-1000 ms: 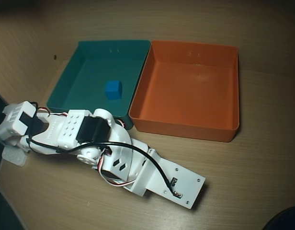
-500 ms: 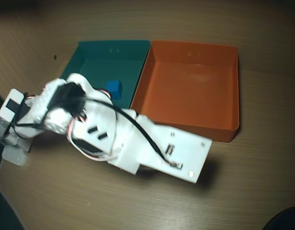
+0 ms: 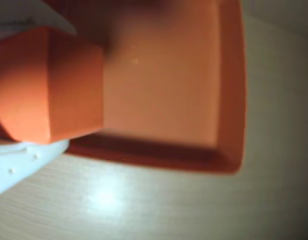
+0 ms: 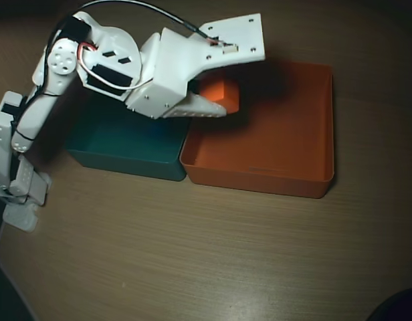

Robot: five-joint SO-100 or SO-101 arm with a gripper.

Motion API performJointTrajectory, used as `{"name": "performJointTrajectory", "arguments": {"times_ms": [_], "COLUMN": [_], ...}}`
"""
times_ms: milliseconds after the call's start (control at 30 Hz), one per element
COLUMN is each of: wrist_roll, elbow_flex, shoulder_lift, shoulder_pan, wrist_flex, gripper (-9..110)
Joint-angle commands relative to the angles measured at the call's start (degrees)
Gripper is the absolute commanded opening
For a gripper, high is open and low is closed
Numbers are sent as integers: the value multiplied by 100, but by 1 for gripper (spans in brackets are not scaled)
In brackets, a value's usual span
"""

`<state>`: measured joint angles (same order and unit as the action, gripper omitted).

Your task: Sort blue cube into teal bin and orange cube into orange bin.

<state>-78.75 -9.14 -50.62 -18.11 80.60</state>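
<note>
Orange cube [image 3: 46, 85] clenched in gripper [image 4: 216, 100], held above orange bin [image 4: 296, 180]; teal bin [image 4: 126, 154] beside.

Teal bin [image 4: 126, 144]: far half hidden beneath the arm [image 4: 159, 67], overhead view; orange cube [image 3: 46, 85]: blurred, cropped at left edge above the orange bin [image 3: 229, 100], wrist view.

In the wrist view the gripper [image 3: 29, 145] clasps the orange cube [image 3: 49, 85] above the orange bin [image 3: 229, 90].
</note>
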Motion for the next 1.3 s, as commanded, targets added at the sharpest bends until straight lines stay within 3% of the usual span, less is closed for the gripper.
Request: {"name": "performJointTrajectory", "arguments": {"times_ms": [0,200,567,900,1267], "wrist_roll": [-396,-747,-738,-686,-773], "elbow_flex": [492,501,1336,1424,1362], "shoulder_lift": [-290,272,1731,2197,2259], "shoulder_pan": [-202,-343,-483,-536,-501], "wrist_flex": [-44,-70,-1362,-1802,-1793], "gripper": [-6,-6,-6,-5,32]}}
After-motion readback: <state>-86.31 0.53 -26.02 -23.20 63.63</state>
